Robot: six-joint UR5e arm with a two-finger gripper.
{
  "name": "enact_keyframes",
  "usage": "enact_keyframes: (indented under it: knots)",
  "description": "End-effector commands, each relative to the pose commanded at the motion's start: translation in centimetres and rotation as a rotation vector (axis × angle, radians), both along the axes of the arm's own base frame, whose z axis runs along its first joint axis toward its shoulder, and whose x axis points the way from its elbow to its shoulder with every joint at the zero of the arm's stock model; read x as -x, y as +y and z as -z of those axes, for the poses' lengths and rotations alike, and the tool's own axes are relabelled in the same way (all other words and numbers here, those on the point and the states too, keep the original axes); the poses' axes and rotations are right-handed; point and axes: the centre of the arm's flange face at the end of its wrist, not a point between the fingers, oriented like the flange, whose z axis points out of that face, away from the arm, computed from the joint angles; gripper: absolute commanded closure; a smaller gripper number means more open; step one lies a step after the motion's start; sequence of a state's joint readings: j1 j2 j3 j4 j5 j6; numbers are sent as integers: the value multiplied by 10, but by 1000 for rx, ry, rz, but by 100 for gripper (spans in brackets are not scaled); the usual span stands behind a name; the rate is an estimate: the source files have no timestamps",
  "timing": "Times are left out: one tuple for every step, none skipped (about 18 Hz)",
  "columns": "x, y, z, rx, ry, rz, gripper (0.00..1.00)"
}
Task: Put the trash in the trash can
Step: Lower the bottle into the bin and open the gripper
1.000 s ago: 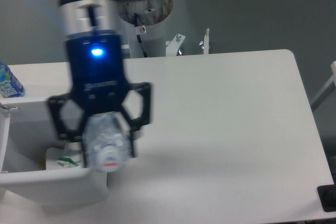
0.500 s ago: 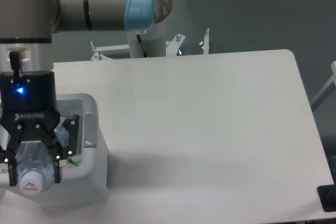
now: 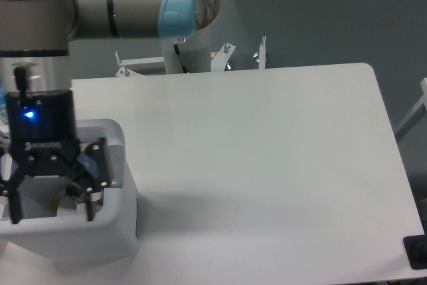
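The gripper (image 3: 50, 208) hung over the bin (image 3: 113, 231) with its fingers (image 3: 90, 201) spread wide and nothing between them. It sat right above the bin's opening, fingertips well above the rim. The arm (image 3: 37, 45) came down from the upper left, blue light lit on the wrist.

Judged step: release over the bin, with retreat to follow. To do it well, lift straight up with the jaws apart and keep clear of the rim when swinging sideways, so the bin doesn't get nudged along the table (image 3: 267, 165).

The bin stood at the table's near left corner, handle slot facing right. Inside, only a sliver showed past the gripper: a pale lump with a bit of green at its edge (image 3: 70, 199), probably the wrapper. The bottle wasn't visible anywhere, on the table or in the jaws; likely down inside the bin, hidden by the gripper and the front wall, can't confirm.
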State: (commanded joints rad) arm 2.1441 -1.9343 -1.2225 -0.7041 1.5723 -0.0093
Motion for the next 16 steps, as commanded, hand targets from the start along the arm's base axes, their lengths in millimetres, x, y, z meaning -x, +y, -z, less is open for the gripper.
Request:
enact_keyframes:
  knots:
    - [23,-10,3,15,11,-35,0]
    - [46,-22,8,35,23,-62,0]
    - [73,-37,10,60,39,-80,0]
    - [89,-46,14,97,65,-70,0]
    - [101,-52,22,142,95,-46,0]
    - [112,-62,32,184,113,-29,0]
    - [123,-75,36,220,128,-21,0]
    - [126,-88,33,258,144,2,0]
    - [126,-94,36,320,153,34,0]
    - [127,-105,40,410,162,56,0]
    - [134,-122,47,498,164,72,0]
    - [135,-133,50,557,177,101,0]
    - [132,-140,49,585,196,135,0]
    - [134,-148,50,601,200,145,0]
    - [137,-156,50,600,196,142,0]
    - [141,-164,46,597,193,130,0]
